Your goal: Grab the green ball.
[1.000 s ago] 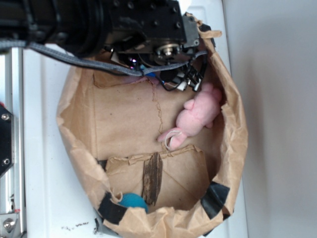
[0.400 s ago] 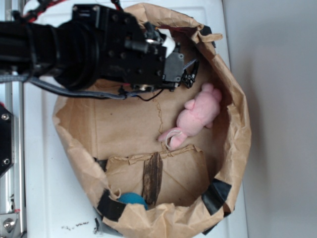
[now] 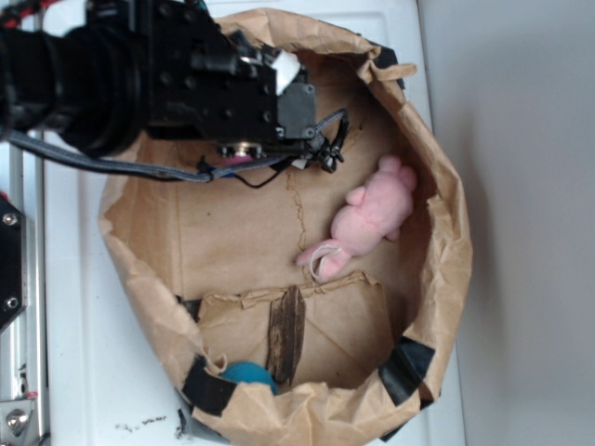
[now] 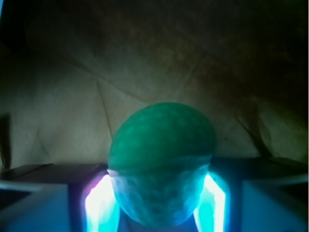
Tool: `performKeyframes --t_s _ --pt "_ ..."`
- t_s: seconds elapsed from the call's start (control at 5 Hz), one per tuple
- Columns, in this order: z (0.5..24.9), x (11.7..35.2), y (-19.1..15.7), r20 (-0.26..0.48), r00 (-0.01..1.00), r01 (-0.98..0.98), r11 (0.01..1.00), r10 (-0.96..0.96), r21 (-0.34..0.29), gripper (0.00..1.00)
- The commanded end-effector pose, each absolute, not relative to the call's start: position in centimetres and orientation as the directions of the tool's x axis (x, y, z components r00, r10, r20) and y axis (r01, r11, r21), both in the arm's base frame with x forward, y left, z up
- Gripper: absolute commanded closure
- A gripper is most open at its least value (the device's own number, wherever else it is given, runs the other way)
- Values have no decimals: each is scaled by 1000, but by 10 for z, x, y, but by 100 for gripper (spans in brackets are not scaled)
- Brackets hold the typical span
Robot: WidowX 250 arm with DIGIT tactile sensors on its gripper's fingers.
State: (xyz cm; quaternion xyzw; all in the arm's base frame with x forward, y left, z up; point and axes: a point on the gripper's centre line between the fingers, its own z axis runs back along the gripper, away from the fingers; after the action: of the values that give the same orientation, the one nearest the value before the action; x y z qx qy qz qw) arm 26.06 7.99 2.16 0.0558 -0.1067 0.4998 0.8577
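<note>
On the left of the exterior view, the black robot arm reaches over the rim of the crumpled brown paper bag that lies on the white table. Its black gripper hangs above the upper part of the bag floor. The wrist view shows the gripper clenched around the small round mint-green ball with the knit-like surface: the ball sits between the two fingers, whose inner pads glow pale on both sides of it. In the exterior view the ball itself is hidden by the arm.

More to the right, the pink plush toy lies near the bag wall, apart from the gripper. At the bottom edge, the darker teal-blue ball peeks from behind a folded paper flap, well apart from the gripper.

The risks I see are these. The ball is round and soft, and the fingers seem to press only its lower half, so it can squeeze out forward if the grip loosens or the arm jerks. I cannot tell how deep it sits between the fingers. The bag wall is high and loose, so a sideways move could catch the rim or the dangling cable, and the shock could knock the ball free. If it falls, it may roll under the paper flap, where it would be hard to reach
</note>
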Motion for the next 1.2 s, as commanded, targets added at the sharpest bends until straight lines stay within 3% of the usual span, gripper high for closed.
performKeyframes --t_s 0.0,0.2,0.4,0.6,1.0 --pt "35 251 83 262 500 -844 532 825 -67 100" --pt "48 246 78 232 528 -824 559 817 -92 100" --pt "88 240 63 127 580 -801 592 805 -89 100" --pt "112 240 64 46 612 -786 614 790 -79 100" --pt "154 221 71 -65 711 -702 700 700 -134 100"
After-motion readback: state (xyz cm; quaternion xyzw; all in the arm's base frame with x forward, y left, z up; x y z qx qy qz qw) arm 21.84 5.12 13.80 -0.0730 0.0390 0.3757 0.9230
